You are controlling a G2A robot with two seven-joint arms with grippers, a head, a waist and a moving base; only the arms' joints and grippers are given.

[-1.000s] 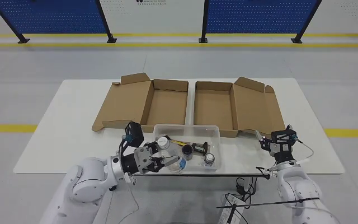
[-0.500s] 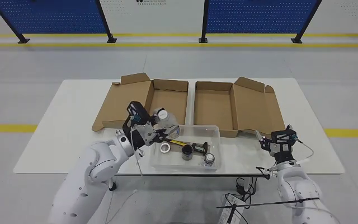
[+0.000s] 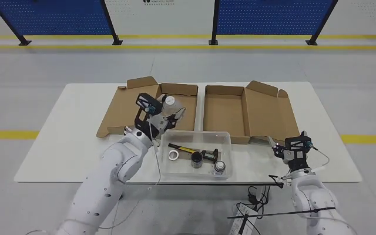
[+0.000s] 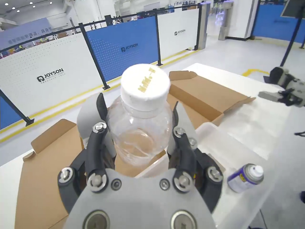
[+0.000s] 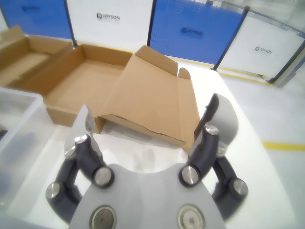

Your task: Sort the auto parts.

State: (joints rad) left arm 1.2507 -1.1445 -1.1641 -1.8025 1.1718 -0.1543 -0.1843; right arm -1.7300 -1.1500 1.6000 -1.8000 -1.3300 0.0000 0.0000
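In the top view the left tool (image 3: 166,111) is clenched on a clear bottle (image 3: 171,104) and holds it over the tray of the left cardboard box (image 3: 179,120), which I judge to be where this item belongs. The clear plastic bin (image 3: 225,138) stands at the near edge of the surface (image 3: 70,135), just in front of both boxes, probably so that either arm has a short carry. A tape roll (image 3: 174,154) and a spray can (image 3: 220,167) lie in it, not yet sorted. The right tool (image 3: 282,150) sits near the right corner of the surface, apart from the bin and beside the flap of the right cardboard box (image 3: 223,114). In the left wrist view the fingers (image 4: 100,110) press the bottle's body from both sides just below its white cap (image 4: 144,85). Gripping the wider body instead of the cap likely keeps the bottle from slipping. Brown cardboard shows beneath it. In the right wrist view the right tool's jaws stand wide apart with nothing between them, facing the right cardboard box, so I judge this arm to be idle.
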